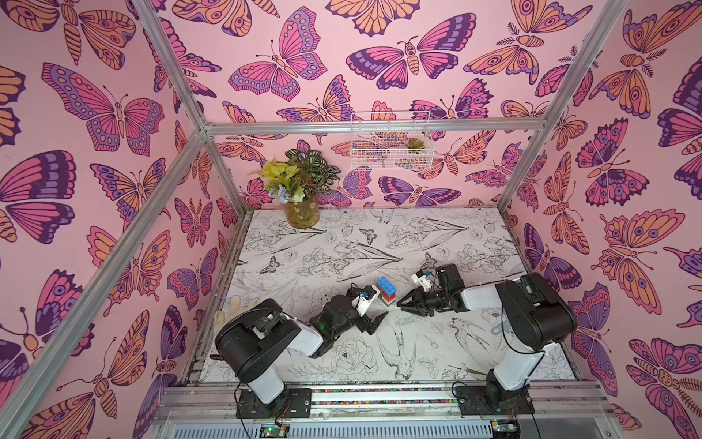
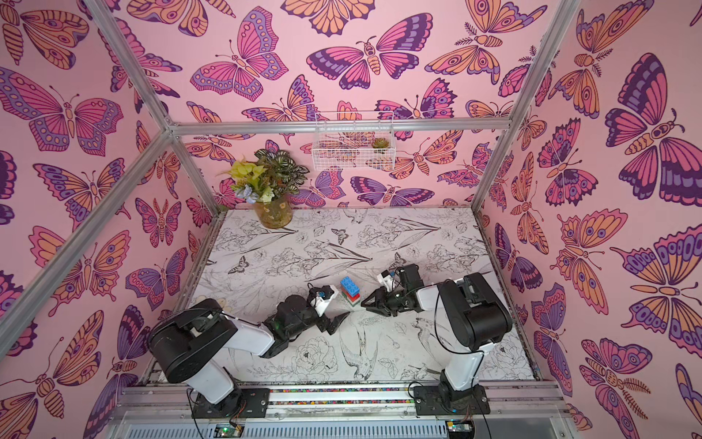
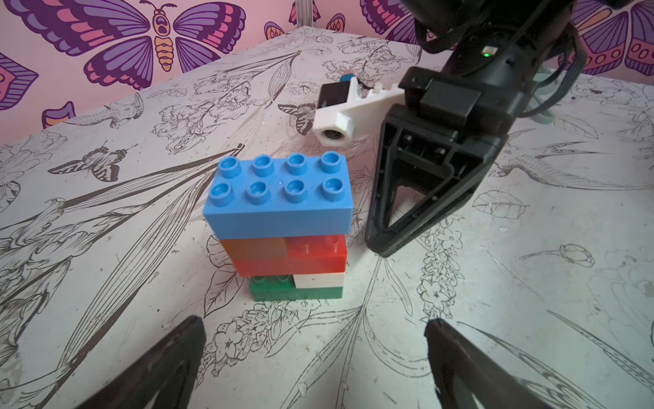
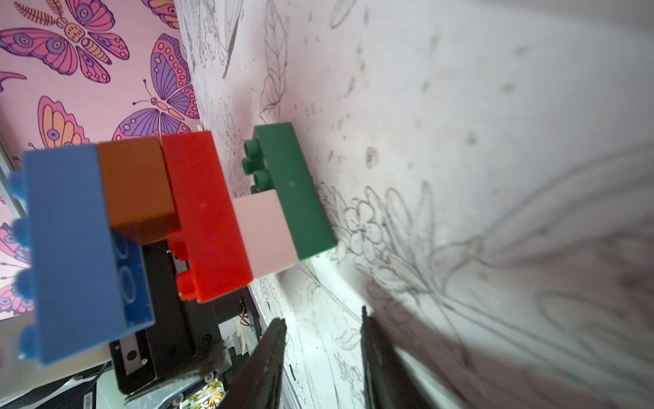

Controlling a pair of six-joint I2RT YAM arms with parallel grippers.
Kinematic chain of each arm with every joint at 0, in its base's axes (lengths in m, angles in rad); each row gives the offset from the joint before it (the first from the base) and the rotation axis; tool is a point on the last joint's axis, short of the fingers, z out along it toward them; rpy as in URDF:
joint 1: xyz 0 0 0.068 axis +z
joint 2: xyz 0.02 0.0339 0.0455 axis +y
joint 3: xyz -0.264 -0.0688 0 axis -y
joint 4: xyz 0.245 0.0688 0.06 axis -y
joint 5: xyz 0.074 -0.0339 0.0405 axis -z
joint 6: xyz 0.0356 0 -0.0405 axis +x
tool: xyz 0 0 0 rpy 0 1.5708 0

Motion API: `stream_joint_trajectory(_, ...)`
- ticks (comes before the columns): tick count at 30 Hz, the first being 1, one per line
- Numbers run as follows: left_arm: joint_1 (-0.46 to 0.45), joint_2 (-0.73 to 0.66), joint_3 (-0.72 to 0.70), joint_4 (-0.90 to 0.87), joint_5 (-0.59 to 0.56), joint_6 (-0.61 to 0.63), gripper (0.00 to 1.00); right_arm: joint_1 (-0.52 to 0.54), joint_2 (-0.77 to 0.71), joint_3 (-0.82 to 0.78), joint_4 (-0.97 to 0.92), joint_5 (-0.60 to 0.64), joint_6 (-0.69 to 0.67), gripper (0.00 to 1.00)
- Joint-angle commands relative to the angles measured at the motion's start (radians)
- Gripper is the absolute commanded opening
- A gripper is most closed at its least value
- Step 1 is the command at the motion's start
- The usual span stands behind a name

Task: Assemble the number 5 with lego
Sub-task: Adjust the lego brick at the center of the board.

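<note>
Between the two grippers, the number 5 (image 1: 386,292) stands upright on the surface (image 3: 531,283). The green brick (image 3: 283,292) is at its foot, then come the white brick (image 3: 318,279), red brick (image 3: 315,256) and orange brick (image 3: 254,248), with the blue brick (image 3: 279,198) on top. By the look of it the build is done and the step in hand is bringing the open left gripper in to take hold of the figure.

The left gripper (image 3: 313,320) gapes wide just beside the figure, on its robot-base side, holding nothing. The right gripper (image 3: 384,244) points at the figure's red level from close by. In its own wrist view its jaws stand a little apart with only bare surface between them.

The next move calls for the left gripper to move in around the figure and close on it. The figure is tall and narrow on a single brick, so a brush could tip it.

In both top views the figure is small, and the orange and white bricks are hard to pick out there. One finger of the left gripper is hidden under its wrist camera. The right wrist view blurs the blue brick. I cannot tell whether every seam is pressed fully home.
</note>
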Motion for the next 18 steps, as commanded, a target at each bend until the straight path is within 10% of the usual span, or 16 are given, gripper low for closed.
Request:
stream_joint_trajectory(1,0.015,0.035,0.018,0.093,0.012,-0.037,1.0,-0.033,-0.031,-0.012,-0.1,0.011,-0.062,0.38)
stream_joint_trajectory(18,0.029,0.161,0.093,0.125,0.023,-0.045,0.98,-0.067,-0.057,0.007,-0.178,0.002,-0.112,0.38)
